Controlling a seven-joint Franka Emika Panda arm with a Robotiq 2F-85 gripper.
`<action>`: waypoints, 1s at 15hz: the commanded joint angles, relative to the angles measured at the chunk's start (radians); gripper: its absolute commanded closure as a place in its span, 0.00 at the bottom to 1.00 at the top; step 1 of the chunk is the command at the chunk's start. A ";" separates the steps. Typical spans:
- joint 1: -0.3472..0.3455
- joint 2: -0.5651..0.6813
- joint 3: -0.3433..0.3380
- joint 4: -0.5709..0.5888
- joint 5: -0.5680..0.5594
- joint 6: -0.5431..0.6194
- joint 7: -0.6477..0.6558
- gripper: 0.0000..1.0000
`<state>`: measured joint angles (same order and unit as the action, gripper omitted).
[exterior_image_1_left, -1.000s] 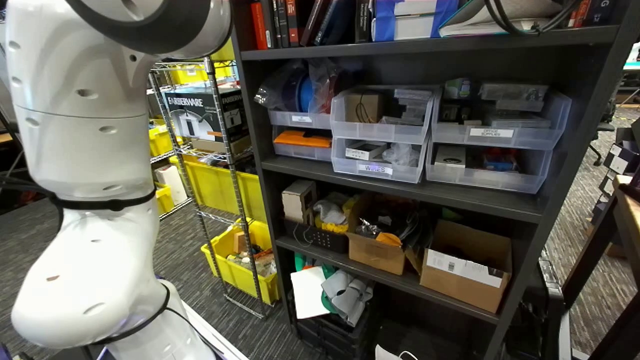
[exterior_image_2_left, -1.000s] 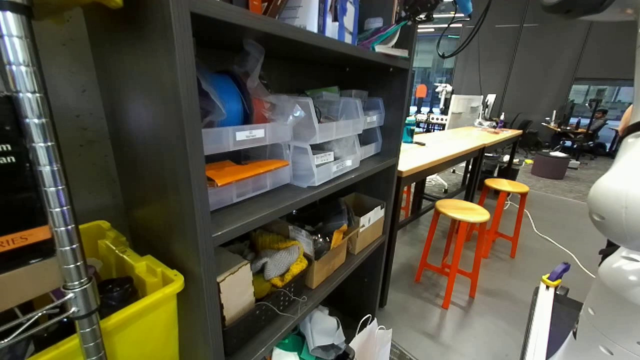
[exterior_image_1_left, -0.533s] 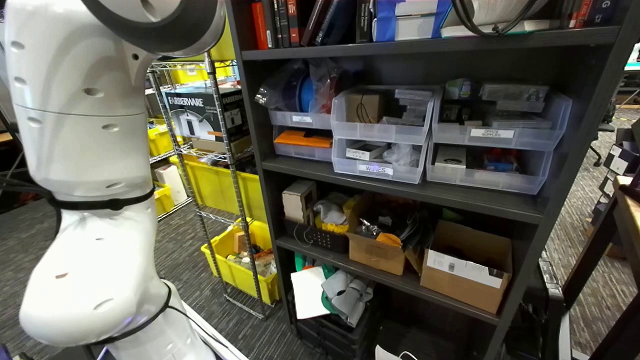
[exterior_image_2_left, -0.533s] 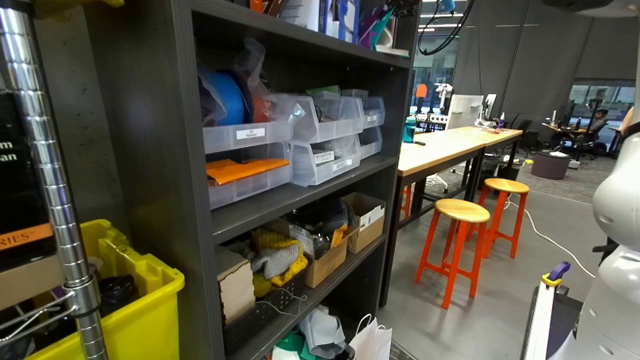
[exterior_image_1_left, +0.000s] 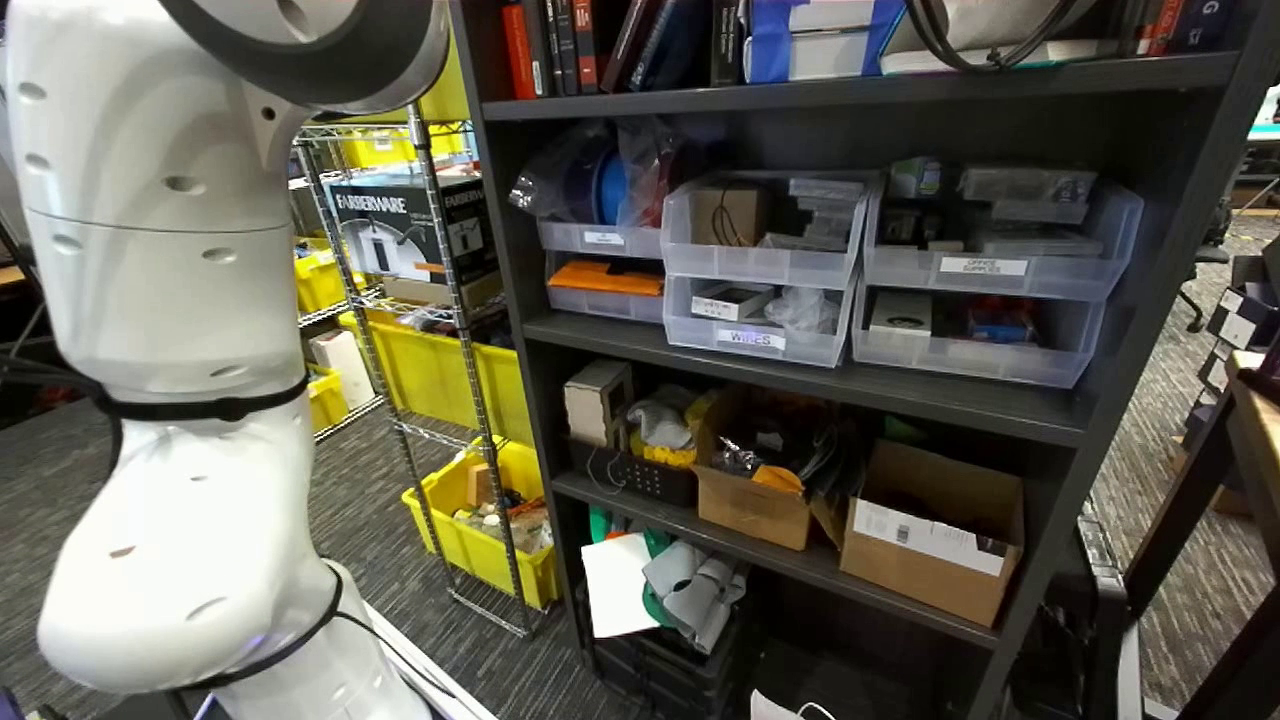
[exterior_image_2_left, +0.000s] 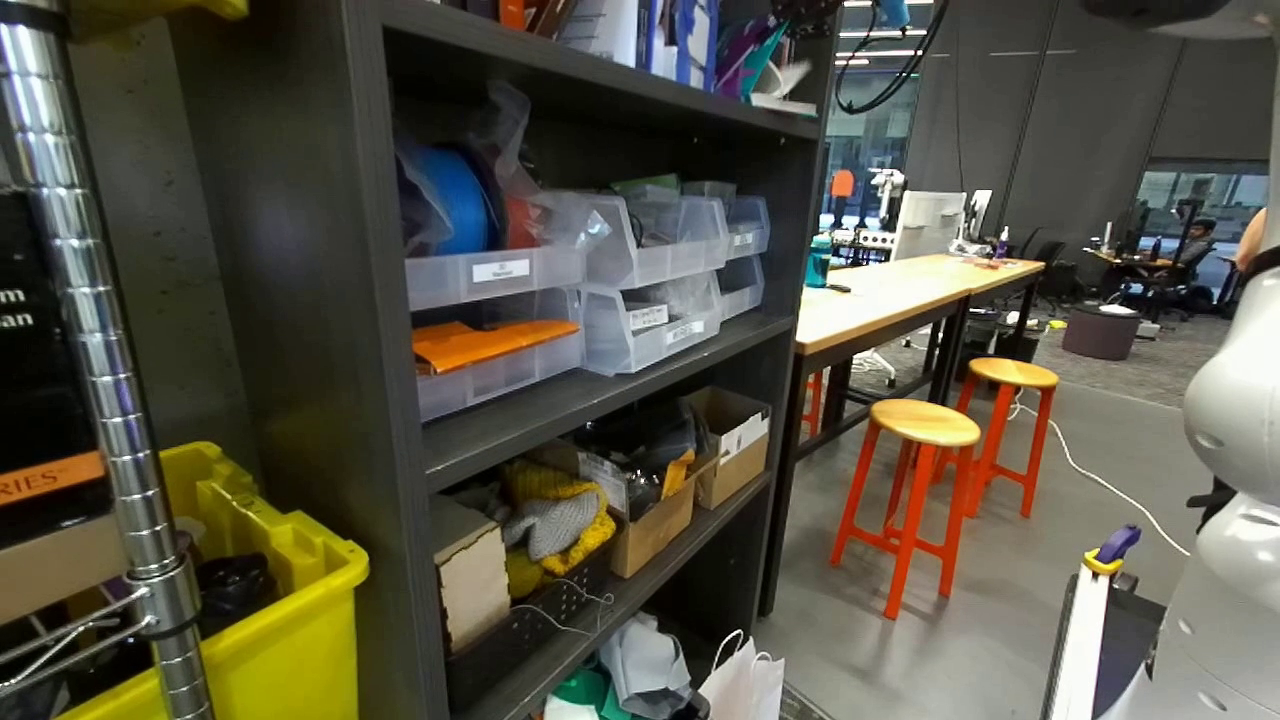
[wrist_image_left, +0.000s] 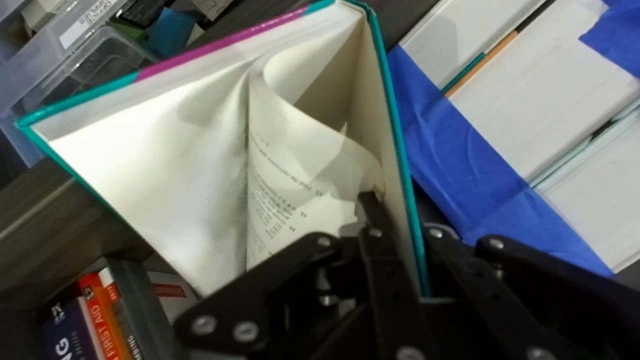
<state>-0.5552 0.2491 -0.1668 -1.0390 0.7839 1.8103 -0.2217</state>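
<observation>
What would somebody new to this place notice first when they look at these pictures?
Probably the big white robot arm, filling the left side of an exterior view. In the wrist view, the open teal-edged book dominates, its cover pinched in the black gripper coming in from the bottom. The orange-legged stools also stand out, beside the long wooden-topped table in an exterior view.

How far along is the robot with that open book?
Already done, it seems: the gripper is at the book, straddling its teal cover. In hand: that cover, though I can't tell whether it's pinched tight. Left, perhaps: closing the book, as its pages curl open, or taking it off the shelf, where it appears to rest in an exterior view.
</observation>
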 joint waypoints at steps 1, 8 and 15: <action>0.023 -0.021 0.021 -0.044 0.014 0.004 -0.018 0.65; 0.027 -0.026 0.040 -0.044 0.025 0.009 -0.024 0.35; 0.033 -0.043 0.071 -0.054 0.053 0.009 -0.030 0.00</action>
<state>-0.5345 0.2286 -0.1078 -1.0413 0.8233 1.8091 -0.2280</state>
